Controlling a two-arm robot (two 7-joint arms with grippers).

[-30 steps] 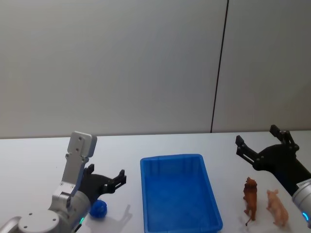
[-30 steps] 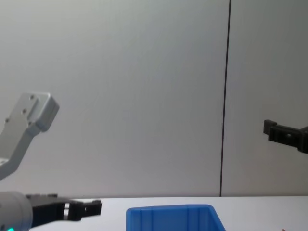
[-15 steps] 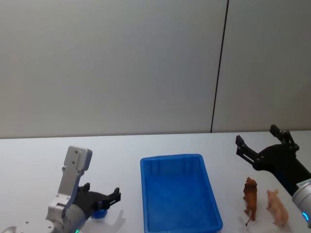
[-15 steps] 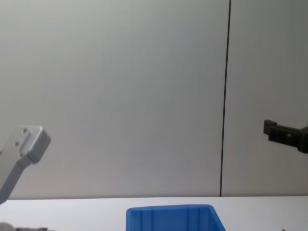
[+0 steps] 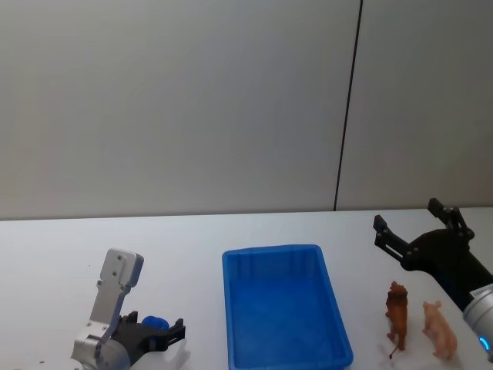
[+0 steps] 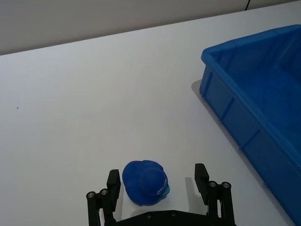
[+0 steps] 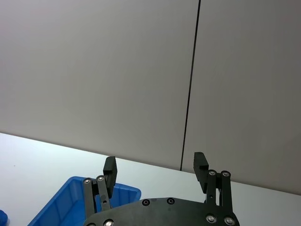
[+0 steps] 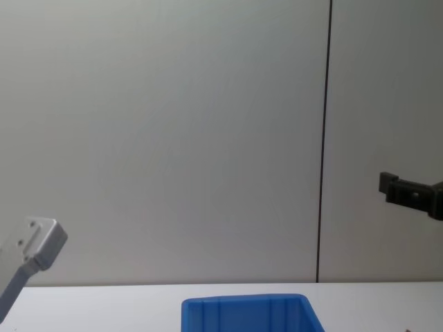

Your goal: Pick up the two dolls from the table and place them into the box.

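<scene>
A small blue doll (image 6: 145, 183) with a round cap lies on the white table (image 6: 94, 94), left of the blue box (image 5: 285, 308). My left gripper (image 6: 157, 179) is low over the table and open, one finger on each side of the blue doll without touching it; in the head view the left gripper (image 5: 158, 331) partly covers the doll (image 5: 154, 321). A brown lion doll (image 5: 397, 312) and a pink pig doll (image 5: 439, 327) stand right of the box. My right gripper (image 5: 407, 216) hangs open above and behind them, holding nothing.
The box (image 6: 258, 103) is empty and shows ribbed sides; in the chest view its far rim (image 8: 246, 301) sits at the bottom. A grey wall with a dark vertical seam (image 5: 347, 108) stands behind the table. The right wrist view looks past the right gripper (image 7: 155, 167) at the box corner (image 7: 80, 200).
My left arm has come down toward the table and nearer to me, so its open fingers now sit on both sides of the blue doll. The right arm has not moved.
</scene>
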